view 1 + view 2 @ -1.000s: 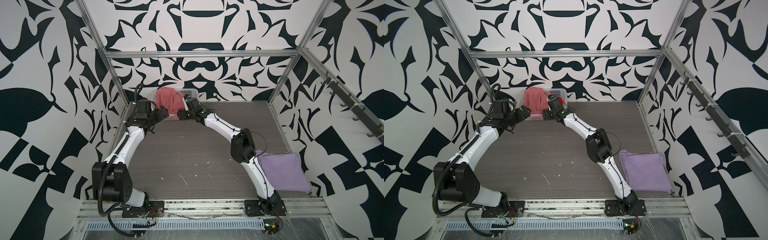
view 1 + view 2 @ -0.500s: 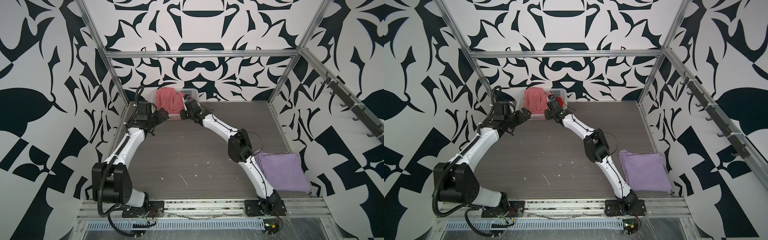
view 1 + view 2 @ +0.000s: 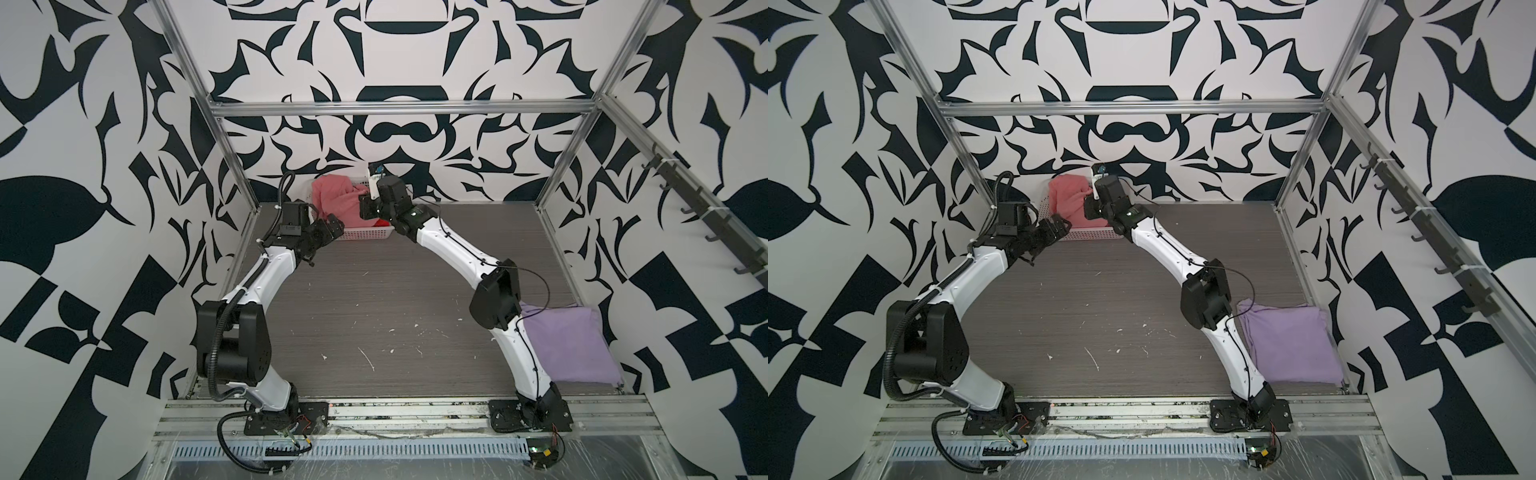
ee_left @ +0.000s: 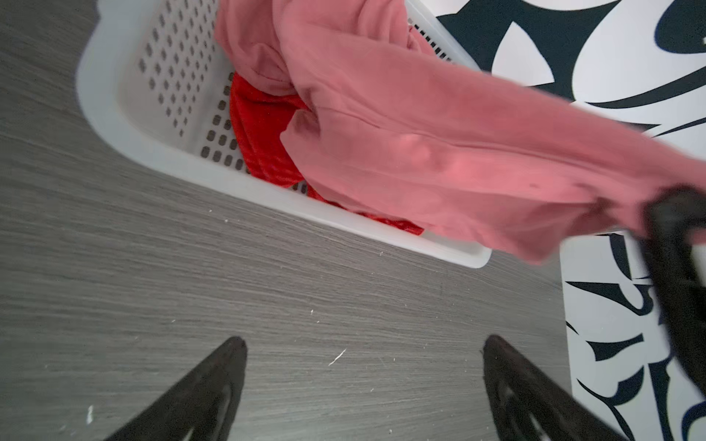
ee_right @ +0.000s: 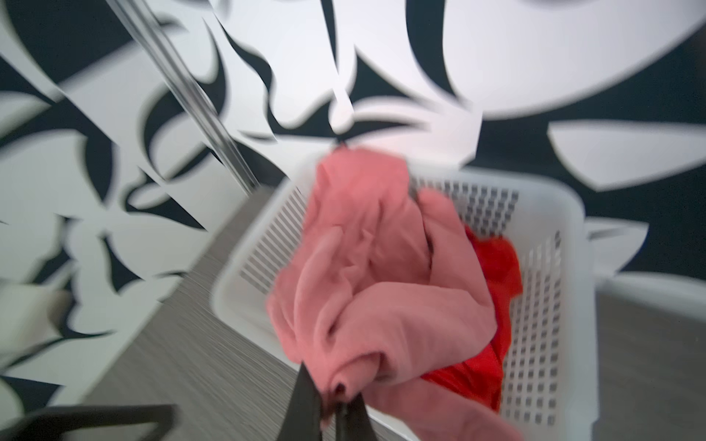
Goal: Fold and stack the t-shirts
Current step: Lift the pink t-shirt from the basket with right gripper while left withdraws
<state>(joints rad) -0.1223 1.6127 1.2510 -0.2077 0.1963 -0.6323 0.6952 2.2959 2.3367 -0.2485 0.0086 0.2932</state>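
Observation:
The salmon-pink t-shirt [image 3: 332, 198] [image 3: 1068, 198] lies bunched in the white basket [image 3: 365, 235] at the back of the table. My right gripper [image 5: 332, 401] [image 3: 362, 206] is shut on a fold of it, and the cloth stretches from the basket up to the fingers [image 4: 672, 214]. A bright red t-shirt [image 4: 259, 126] [image 5: 493, 267] lies under it in the basket. The lavender t-shirt [image 3: 565, 349] [image 3: 1291, 345] lies folded at the front right. My left gripper [image 4: 361, 343] [image 3: 336, 222] hangs open over bare table just in front of the basket, holding nothing.
The basket [image 4: 114, 95] [image 5: 554, 214] stands against the patterned back wall near the left corner post [image 3: 232, 158]. Small white flecks [image 3: 368, 359] dot the grey wood-grain table. The right arm's elbow [image 3: 496, 299] stands beside the lavender shirt.
The right gripper has shut on the pink shirt and risen toward the back wall, pulling the cloth up. The left gripper has stayed open, almost in the same place.

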